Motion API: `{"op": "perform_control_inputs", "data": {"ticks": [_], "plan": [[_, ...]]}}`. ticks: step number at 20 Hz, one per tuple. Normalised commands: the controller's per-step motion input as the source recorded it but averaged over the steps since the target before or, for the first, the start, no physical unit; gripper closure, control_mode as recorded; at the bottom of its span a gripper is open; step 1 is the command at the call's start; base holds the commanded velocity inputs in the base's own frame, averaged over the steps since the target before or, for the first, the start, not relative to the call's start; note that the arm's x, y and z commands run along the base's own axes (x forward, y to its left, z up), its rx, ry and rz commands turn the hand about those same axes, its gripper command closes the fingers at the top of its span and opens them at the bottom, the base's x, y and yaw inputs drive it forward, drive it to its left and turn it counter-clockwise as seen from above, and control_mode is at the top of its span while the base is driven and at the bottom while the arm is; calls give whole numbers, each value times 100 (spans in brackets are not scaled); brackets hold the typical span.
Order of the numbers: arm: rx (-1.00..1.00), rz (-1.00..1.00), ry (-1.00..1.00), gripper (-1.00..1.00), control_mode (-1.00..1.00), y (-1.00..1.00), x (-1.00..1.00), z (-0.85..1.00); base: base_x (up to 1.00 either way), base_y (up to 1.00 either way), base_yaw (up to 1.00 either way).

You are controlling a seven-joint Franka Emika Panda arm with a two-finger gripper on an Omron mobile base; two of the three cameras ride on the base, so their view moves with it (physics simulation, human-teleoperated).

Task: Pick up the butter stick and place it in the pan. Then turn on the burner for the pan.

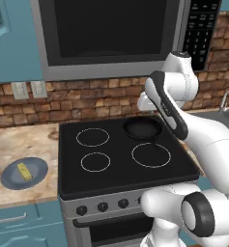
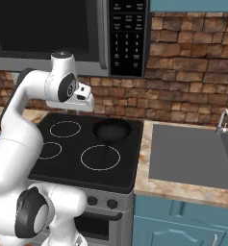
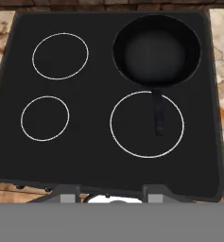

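I find the butter stick (image 1: 24, 171) lying on a blue-grey plate (image 1: 12, 179) on the counter (image 1: 19, 144) at nine o'clock from the stove (image 1: 121, 169), well apart from the pan (image 3: 156, 49). The pan sits empty on the rear right burner, at about one o'clock on the cooktop in my hand view, its handle reaching toward six o'clock over the front right burner ring (image 3: 132, 142). My gripper (image 3: 111, 198) hangs above the stove's front edge, open with its fingers wide apart, with nothing in its grasp.

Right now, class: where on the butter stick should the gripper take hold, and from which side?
Grip the butter stick across its narrow width at mid-length, coming straight down: it lies flat on the plate, so only the top and long sides are free.
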Motion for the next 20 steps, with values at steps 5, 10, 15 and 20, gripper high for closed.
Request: {"op": "perform_control_inputs", "data": {"ticks": [5,10,15,20], "plan": [[0,0,0,-100,100,0,-2,0,-9,13,0],[0,0,0,-100,100,0,0,0,-1,61,0],[0,0,0,-100,100,0,0,0,0,53,0],[0,0,0,-100,100,0,0,0,1,54,0]]}}
